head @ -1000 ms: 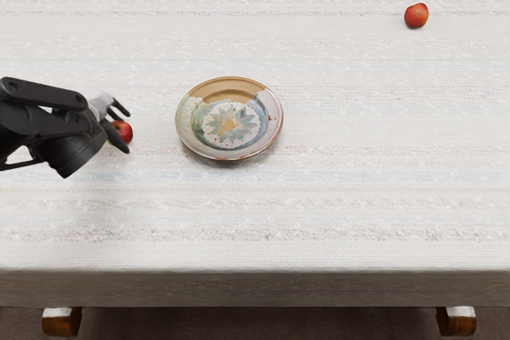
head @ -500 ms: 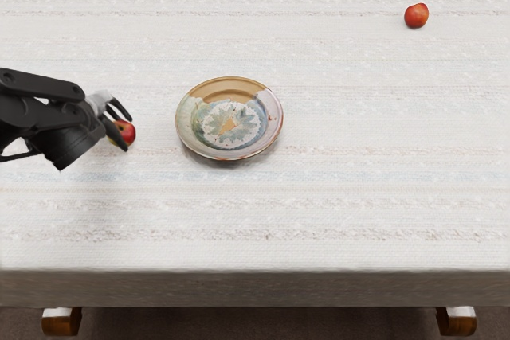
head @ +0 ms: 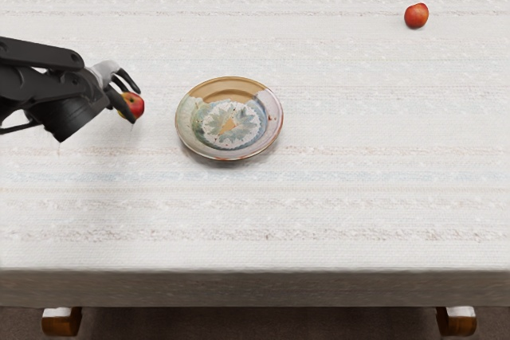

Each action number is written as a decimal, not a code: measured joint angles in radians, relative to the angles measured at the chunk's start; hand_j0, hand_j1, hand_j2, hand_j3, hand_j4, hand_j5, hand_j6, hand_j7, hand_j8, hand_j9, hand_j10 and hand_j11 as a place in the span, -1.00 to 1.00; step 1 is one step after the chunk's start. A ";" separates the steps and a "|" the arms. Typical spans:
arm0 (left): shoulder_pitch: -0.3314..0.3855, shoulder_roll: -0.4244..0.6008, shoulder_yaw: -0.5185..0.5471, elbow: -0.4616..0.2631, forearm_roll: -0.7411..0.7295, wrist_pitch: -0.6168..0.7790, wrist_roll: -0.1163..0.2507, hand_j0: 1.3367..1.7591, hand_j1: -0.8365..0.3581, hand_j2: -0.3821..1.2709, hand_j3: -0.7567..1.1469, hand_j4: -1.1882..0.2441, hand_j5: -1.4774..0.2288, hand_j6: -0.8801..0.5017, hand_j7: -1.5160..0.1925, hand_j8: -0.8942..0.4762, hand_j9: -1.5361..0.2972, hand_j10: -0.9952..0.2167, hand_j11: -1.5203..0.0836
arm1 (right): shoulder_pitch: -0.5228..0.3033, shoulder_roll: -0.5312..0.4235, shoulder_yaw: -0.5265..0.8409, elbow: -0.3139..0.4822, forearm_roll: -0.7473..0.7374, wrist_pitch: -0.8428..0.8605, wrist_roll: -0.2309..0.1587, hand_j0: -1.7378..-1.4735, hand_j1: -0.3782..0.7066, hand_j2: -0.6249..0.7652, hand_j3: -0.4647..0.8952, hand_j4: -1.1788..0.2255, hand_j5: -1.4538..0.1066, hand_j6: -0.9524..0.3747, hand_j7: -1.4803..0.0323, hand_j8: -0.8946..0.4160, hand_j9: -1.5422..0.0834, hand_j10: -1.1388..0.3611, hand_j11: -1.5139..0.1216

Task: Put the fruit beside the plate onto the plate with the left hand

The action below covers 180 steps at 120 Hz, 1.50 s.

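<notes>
Nearest the viewer, two wooden feet (head: 60,320) show under the front edge of the desk (head: 319,212), which is covered by a pale woven cloth. The broad front strip of that cloth carries nothing.

Midway back sits the glazed plate (head: 229,118), brown at its rim with a leaf-like pattern in the centre. It is flat on the cloth and nothing is on it. Just to its left is the red apple (head: 134,105), the fruit the task means since it is the one beside the plate. The left hand (head: 96,103) comes in from the left edge on its black arm and is closed around that apple. The fingers (head: 126,82) curl over the top and the thumb side presses from below, so only the apple's right face shows. This looks like a pinching grasp from the side that leaves the fruit's underside free to be set down. I cannot tell for certain whether the apple is clear of the cloth, though it seems held rather than resting. It is near the plate's left rim but apart from it, not over it, so the carry across is yet to be made. The next move calls for a short travel to the right and a gentle release, since a round fruit may roll on the shallow dish.

Far back on the right, well away from the plate, lies a second apple (head: 416,15), which is no part of this job. The right arm is out of view.
</notes>
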 joint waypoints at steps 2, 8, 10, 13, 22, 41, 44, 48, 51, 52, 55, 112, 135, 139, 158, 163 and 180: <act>0.000 0.000 -0.003 0.002 0.000 -0.001 0.000 0.52 -0.22 0.01 -0.20 -0.21 -0.25 -0.37 -0.20 -0.36 -0.22 -0.40 -0.13 | 0.000 0.000 0.000 0.000 0.000 0.000 0.000 -0.40 -0.95 -0.10 -0.32 0.68 0.86 0.43 0.96 0.36 0.90 0.52 0.85; -0.001 -0.001 -0.012 0.006 0.001 -0.002 -0.001 0.52 -0.22 0.02 -0.20 -0.21 -0.25 -0.36 -0.20 -0.36 -0.22 -0.40 -0.12 | 0.000 0.000 0.000 0.000 0.000 0.000 0.000 -0.40 -0.95 -0.10 -0.32 0.68 0.86 0.43 0.96 0.36 0.90 0.52 0.85; -0.001 -0.002 -0.014 0.008 0.001 -0.002 -0.001 0.52 -0.23 0.03 -0.20 -0.20 -0.25 -0.36 -0.20 -0.36 -0.22 -0.40 -0.12 | 0.000 0.000 0.000 0.000 0.000 0.000 0.000 -0.40 -0.95 -0.10 -0.32 0.68 0.86 0.43 0.96 0.36 0.90 0.52 0.85; -0.001 -0.002 -0.017 0.011 0.002 -0.003 -0.001 0.52 -0.23 0.03 -0.20 -0.20 -0.25 -0.36 -0.20 -0.36 -0.22 -0.40 -0.12 | 0.000 0.000 0.000 0.000 0.000 0.000 0.000 -0.40 -0.95 -0.10 -0.32 0.68 0.86 0.43 0.96 0.36 0.90 0.52 0.85; 0.001 -0.015 -0.028 0.021 0.003 -0.003 -0.002 0.52 -0.23 0.03 -0.20 -0.20 -0.25 -0.36 -0.19 -0.35 -0.22 -0.40 -0.12 | 0.000 0.000 0.000 0.000 0.000 0.000 0.000 -0.40 -0.95 -0.10 -0.32 0.68 0.86 0.43 0.96 0.36 0.90 0.52 0.85; 0.001 -0.036 -0.055 0.036 0.003 -0.004 -0.006 0.52 -0.22 0.03 -0.20 -0.20 -0.25 -0.37 -0.19 -0.38 -0.21 -0.39 -0.12 | 0.000 0.000 0.000 0.000 0.000 0.000 0.000 -0.40 -0.95 -0.10 -0.32 0.68 0.86 0.43 0.96 0.36 0.90 0.52 0.85; -0.001 -0.040 -0.058 0.038 0.004 -0.004 -0.006 0.52 -0.22 0.03 -0.20 -0.20 -0.25 -0.37 -0.19 -0.38 -0.21 -0.39 -0.12 | 0.000 0.000 0.000 0.000 0.000 0.000 0.000 -0.40 -0.95 -0.10 -0.32 0.68 0.86 0.43 0.96 0.36 0.90 0.52 0.85; -0.001 -0.048 -0.063 0.040 0.004 -0.004 -0.006 0.52 -0.22 0.03 -0.20 -0.20 -0.25 -0.37 -0.19 -0.37 -0.21 -0.39 -0.12 | 0.000 0.000 0.000 0.000 0.000 0.000 0.000 -0.40 -0.95 -0.10 -0.32 0.68 0.86 0.43 0.96 0.36 0.90 0.52 0.85; 0.000 -0.049 -0.068 0.042 0.004 -0.004 -0.007 0.52 -0.22 0.03 -0.20 -0.20 -0.25 -0.37 -0.19 -0.38 -0.21 -0.39 -0.12 | 0.000 0.000 0.000 0.000 0.000 0.000 0.000 -0.40 -0.95 -0.10 -0.32 0.68 0.86 0.43 0.96 0.36 0.90 0.52 0.85; 0.000 -0.050 -0.069 0.043 0.004 -0.004 -0.007 0.52 -0.22 0.03 -0.20 -0.20 -0.25 -0.37 -0.19 -0.38 -0.21 -0.39 -0.12 | 0.000 0.000 0.000 0.000 0.000 0.000 0.000 -0.40 -0.95 -0.10 -0.32 0.68 0.86 0.43 0.96 0.36 0.90 0.52 0.85; 0.000 -0.058 -0.074 0.046 0.004 -0.004 -0.007 0.52 -0.22 0.03 -0.20 -0.20 -0.25 -0.37 -0.19 -0.37 -0.21 -0.39 -0.12 | 0.000 0.000 0.000 0.000 0.000 0.000 0.000 -0.40 -0.95 -0.10 -0.32 0.68 0.86 0.43 0.96 0.36 0.90 0.52 0.85; 0.002 -0.133 -0.131 0.087 0.005 -0.004 -0.009 0.52 -0.14 -0.12 -0.20 -0.17 -0.21 -0.41 -0.15 -0.40 -0.19 -0.36 -0.09 | 0.000 0.000 0.000 0.000 0.000 0.000 0.000 -0.40 -0.95 -0.10 -0.32 0.68 0.86 0.43 0.96 0.36 0.90 0.52 0.85; 0.002 -0.152 -0.136 0.089 0.004 -0.004 -0.009 0.52 -0.14 -0.07 -0.20 -0.19 -0.23 -0.43 -0.17 -0.42 -0.21 -0.38 -0.11 | 0.000 0.000 0.000 0.000 0.000 0.000 0.000 -0.40 -0.95 -0.10 -0.32 0.68 0.86 0.43 0.96 0.36 0.90 0.52 0.85; 0.003 -0.157 -0.138 0.089 0.004 -0.005 -0.009 0.52 -0.14 -0.05 -0.20 -0.19 -0.24 -0.43 -0.18 -0.42 -0.21 -0.38 -0.11 | 0.000 0.000 0.000 0.000 0.000 0.000 0.000 -0.40 -0.95 -0.10 -0.32 0.68 0.86 0.43 0.96 0.36 0.90 0.52 0.85; 0.002 -0.182 -0.148 0.089 0.003 -0.005 -0.009 0.52 -0.16 -0.03 -0.20 -0.20 -0.24 -0.42 -0.18 -0.41 -0.21 -0.39 -0.12 | 0.000 0.000 0.000 0.000 0.000 0.000 0.000 -0.40 -0.95 -0.10 -0.32 0.68 0.86 0.43 0.96 0.36 0.90 0.52 0.85; 0.002 -0.185 -0.150 0.089 0.003 -0.005 -0.009 0.52 -0.16 -0.04 -0.20 -0.20 -0.24 -0.42 -0.18 -0.41 -0.21 -0.39 -0.12 | 0.000 0.000 0.000 0.000 0.000 0.000 0.000 -0.40 -0.95 -0.10 -0.32 0.68 0.86 0.43 0.96 0.36 0.90 0.52 0.85; 0.002 -0.199 -0.154 0.089 0.003 -0.005 -0.009 0.52 -0.16 -0.03 -0.20 -0.20 -0.25 -0.42 -0.19 -0.42 -0.22 -0.39 -0.12 | 0.000 0.000 0.000 0.000 0.000 0.000 0.000 -0.40 -0.95 -0.10 -0.32 0.68 0.86 0.43 0.96 0.36 0.90 0.52 0.85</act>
